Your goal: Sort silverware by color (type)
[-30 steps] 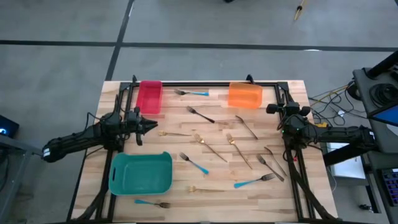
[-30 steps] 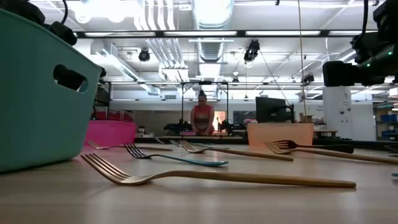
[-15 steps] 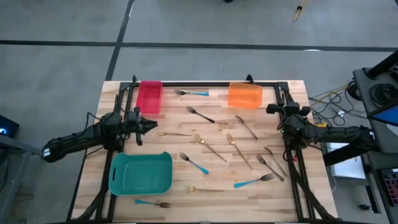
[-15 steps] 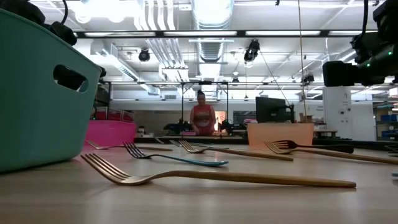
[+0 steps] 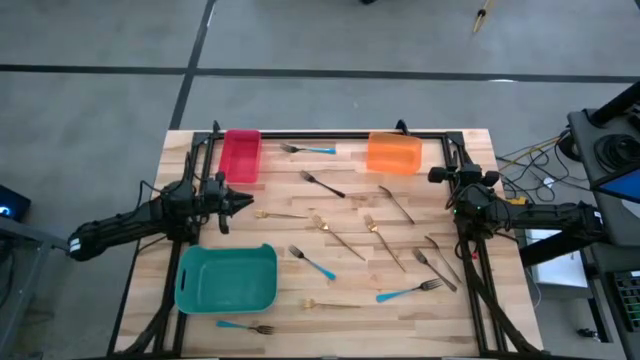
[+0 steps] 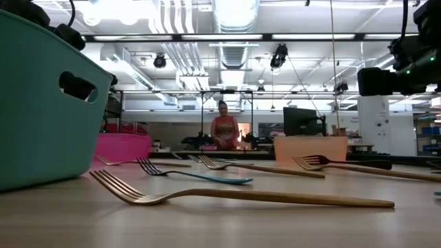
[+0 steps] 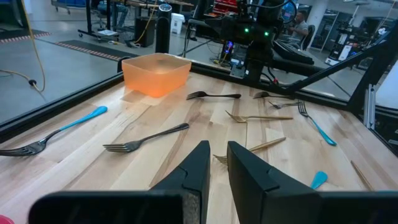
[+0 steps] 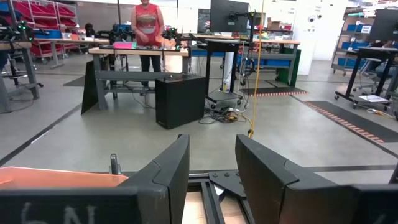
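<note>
No movement is noted on the desk (image 5: 470, 310). Left gripper (image 7: 216, 163) jaws nearly closed, right gripper (image 8: 211, 163) jaws parted, both empty; forks (image 5: 320, 183) remain unsorted.

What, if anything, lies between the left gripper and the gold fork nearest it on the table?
Nothing visible does. In the high view only bare wood lies between the left gripper and the nearest gold fork. The teal bin sits off that line, nearer the camera.

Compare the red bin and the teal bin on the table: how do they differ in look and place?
The red bin is narrow and stands at the table's far edge; the teal bin is clearly wider and sits near the front edge. The red bin's long side runs front to back, the teal bin's left to right. Both are on the left arm's side, and both look empty from above.
</note>
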